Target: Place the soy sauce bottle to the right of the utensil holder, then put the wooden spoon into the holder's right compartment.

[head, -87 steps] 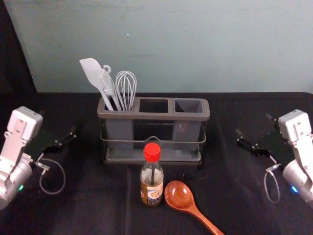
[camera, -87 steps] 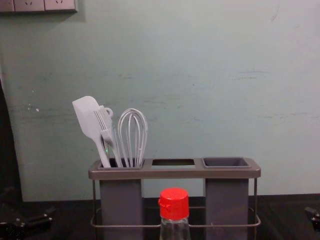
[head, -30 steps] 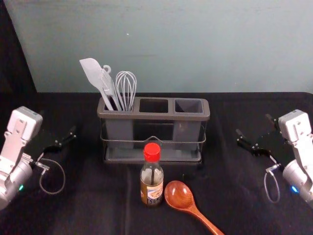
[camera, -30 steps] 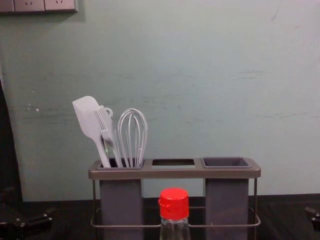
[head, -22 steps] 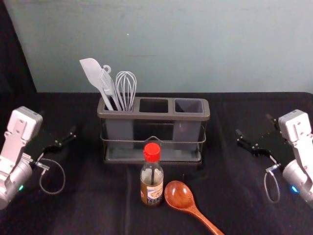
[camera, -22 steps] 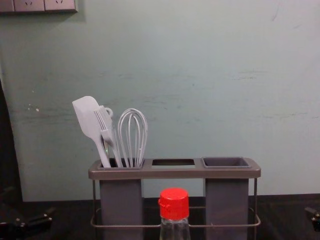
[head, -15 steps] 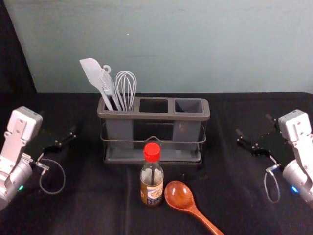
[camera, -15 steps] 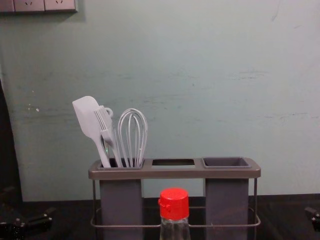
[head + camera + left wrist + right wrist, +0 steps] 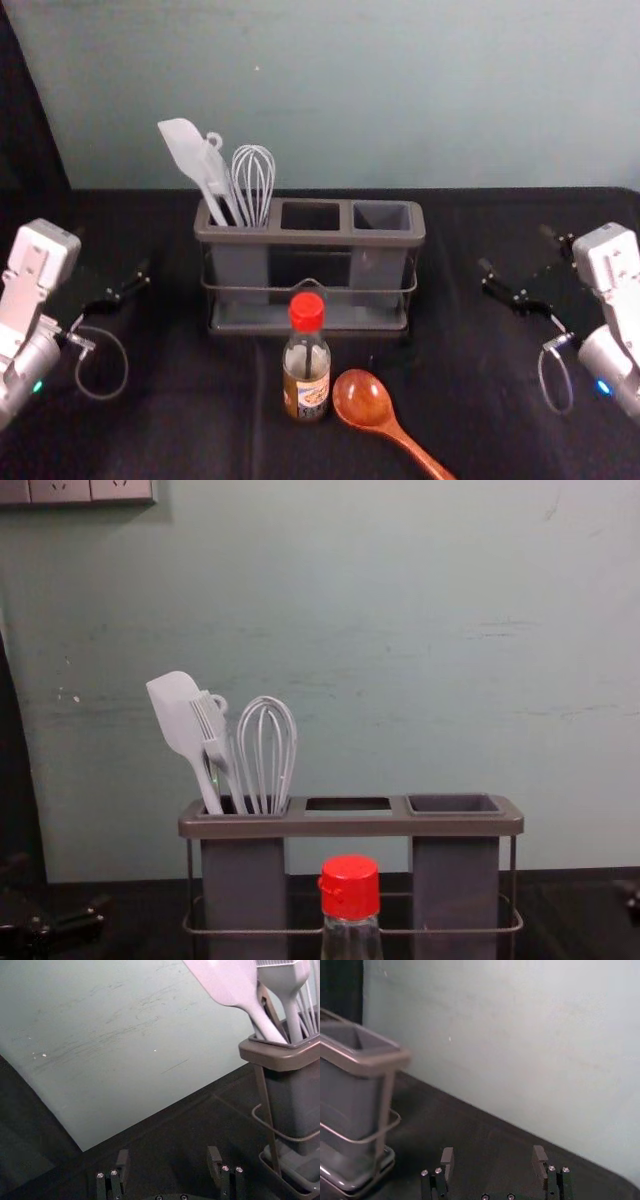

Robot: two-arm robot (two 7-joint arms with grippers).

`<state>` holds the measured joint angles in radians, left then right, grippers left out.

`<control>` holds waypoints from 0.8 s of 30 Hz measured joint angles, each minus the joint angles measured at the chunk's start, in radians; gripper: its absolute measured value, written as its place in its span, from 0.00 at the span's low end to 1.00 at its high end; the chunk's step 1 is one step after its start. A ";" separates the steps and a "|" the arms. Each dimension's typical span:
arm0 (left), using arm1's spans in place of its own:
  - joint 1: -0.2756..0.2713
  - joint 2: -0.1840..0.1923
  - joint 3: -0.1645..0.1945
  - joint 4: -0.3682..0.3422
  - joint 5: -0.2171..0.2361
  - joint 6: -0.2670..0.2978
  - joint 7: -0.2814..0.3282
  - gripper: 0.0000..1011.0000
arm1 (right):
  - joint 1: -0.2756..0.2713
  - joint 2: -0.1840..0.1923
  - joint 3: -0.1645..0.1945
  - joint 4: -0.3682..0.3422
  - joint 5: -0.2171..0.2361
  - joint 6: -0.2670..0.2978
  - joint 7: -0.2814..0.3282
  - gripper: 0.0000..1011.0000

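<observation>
Gap between utensil holder point(image 9: 322, 238) and right gripper point(image 9: 517, 249) passable. Soy sauce bottle point(image 9: 306, 368) blocks centre front; spatula point(image 9: 184, 146), whisk point(image 9: 254, 172) jut above left compartment point(image 9: 240, 266).

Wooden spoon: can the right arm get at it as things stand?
Probably yes: the right gripper stands open and empty, and the wooden spoon lies uncovered, its handle pointing away from the soy sauce bottle.

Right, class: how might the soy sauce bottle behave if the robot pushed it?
Standing tall and narrow, the soy sauce bottle would probably tip if pushed near its red cap. Its round body suggests it could roll once down.
</observation>
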<state>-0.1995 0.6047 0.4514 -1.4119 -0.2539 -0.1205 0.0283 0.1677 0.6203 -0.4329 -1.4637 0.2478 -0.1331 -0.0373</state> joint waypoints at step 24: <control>0.000 0.000 0.000 0.000 0.000 0.000 0.000 1.00 | -0.388 0.167 0.173 -0.329 0.112 -0.166 0.092 0.99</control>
<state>-0.1995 0.6047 0.4514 -1.4120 -0.2539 -0.1205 0.0283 -0.2203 0.7870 -0.2596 -1.7925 0.3600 -0.2993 0.0542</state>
